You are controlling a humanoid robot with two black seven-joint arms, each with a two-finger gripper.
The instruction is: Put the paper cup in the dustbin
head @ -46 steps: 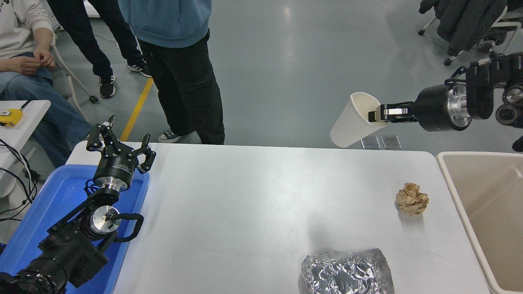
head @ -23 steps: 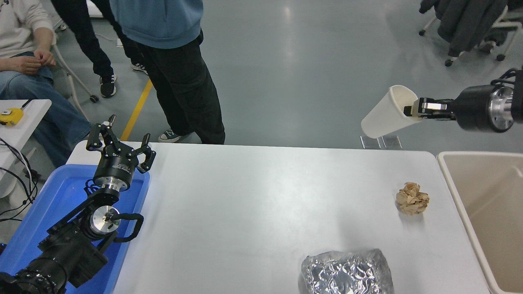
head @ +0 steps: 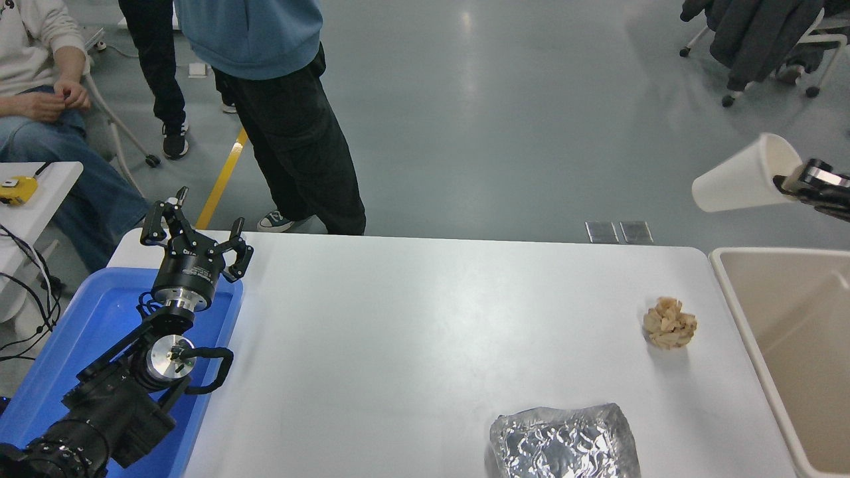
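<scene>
- Head view puts the paper cup (head: 745,174) in the air at the far right, lying nearly on its side with its mouth to the right, pinched at the rim by the right gripper (head: 790,182), whose arm is mostly cut off by the picture's edge.
- The pick-up is done: the cup is clear of the white desk (head: 425,345) and hangs beyond its far right corner.
- The dustbin (head: 737,299) stands against the desk's right end; the cup appears high above and slightly beyond the bin's far left rim, not yet over the opening.
- Left to do, as I judge it: carry the cup nearer, over the opening, then release it.
- The left gripper (head: 192,239) is parked over the blue tray (head: 86,318) at the near left, its fingers spread and holding nothing.
- A crumpled tan paper ball (head: 669,322) and a crinkled foil sheet (head: 564,441) lie on the desk.
</scene>
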